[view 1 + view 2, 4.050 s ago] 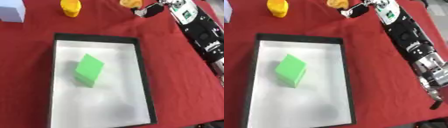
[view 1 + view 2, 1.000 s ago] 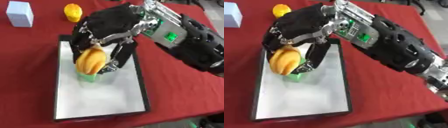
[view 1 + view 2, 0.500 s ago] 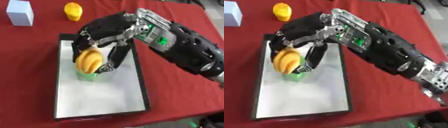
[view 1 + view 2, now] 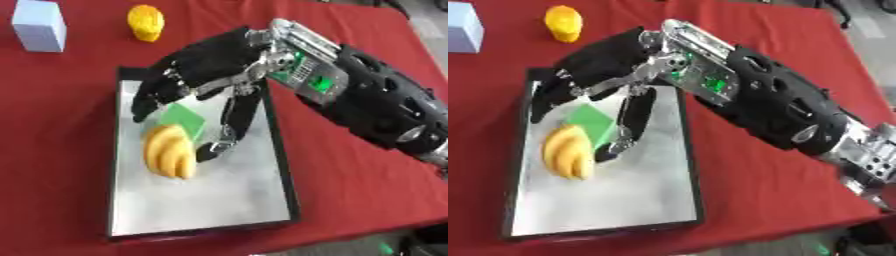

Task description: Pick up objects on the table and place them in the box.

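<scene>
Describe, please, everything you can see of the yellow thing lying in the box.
The yellow thing looks like a small toy croissant, with ridged curved lobes of yellow shading to orange. It lies on the pale floor of the box, near the left wall, lengthwise along the box. Its upper end meets the green block. The right hand hangs open above it, fingers spread; the thumb tip comes down beside its right edge, but whether they touch cannot be told.

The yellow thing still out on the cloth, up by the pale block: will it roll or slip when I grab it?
The yellow thing looks rounded and ribbed, standing upright on the red cloth, so it may tip or roll if nudged sideways. Its ridges should probably give fingers some purchase. It seems stiff rather than floppy, since it holds its shape. A wrap from above, as the right hand reaches, seems safest.
</scene>
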You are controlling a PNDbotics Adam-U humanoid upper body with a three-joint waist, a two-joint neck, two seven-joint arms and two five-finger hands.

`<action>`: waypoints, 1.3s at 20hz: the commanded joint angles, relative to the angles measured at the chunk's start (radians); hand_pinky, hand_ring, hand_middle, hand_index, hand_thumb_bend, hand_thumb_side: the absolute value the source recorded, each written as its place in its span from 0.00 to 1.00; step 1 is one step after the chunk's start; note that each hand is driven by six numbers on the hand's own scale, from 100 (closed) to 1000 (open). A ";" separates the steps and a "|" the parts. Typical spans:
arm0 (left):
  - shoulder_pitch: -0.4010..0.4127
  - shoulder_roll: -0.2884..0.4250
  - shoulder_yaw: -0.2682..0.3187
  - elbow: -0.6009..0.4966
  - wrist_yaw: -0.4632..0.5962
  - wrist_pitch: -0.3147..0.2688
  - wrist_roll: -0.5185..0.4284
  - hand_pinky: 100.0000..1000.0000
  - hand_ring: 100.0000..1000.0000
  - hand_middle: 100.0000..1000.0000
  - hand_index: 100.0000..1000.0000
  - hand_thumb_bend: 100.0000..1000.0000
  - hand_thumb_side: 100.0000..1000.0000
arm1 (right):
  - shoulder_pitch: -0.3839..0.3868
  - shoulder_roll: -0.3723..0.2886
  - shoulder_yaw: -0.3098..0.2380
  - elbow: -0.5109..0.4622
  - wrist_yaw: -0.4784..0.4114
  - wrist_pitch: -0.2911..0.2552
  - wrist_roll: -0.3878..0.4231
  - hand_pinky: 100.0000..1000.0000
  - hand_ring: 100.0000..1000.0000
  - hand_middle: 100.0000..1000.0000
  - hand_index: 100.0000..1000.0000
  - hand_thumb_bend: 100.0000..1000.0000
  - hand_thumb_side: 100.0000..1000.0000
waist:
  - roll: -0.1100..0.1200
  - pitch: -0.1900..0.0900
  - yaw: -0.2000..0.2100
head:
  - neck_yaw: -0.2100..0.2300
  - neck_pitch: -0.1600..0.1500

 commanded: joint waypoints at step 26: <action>-0.010 0.019 0.026 -0.028 0.024 -0.017 0.017 0.83 0.77 0.69 0.78 0.00 0.67 | 0.052 -0.137 -0.469 -0.014 -0.717 0.340 -0.196 0.96 0.83 0.76 0.90 0.00 0.20 | 0.032 -0.014 -0.013 | 0.018 -0.014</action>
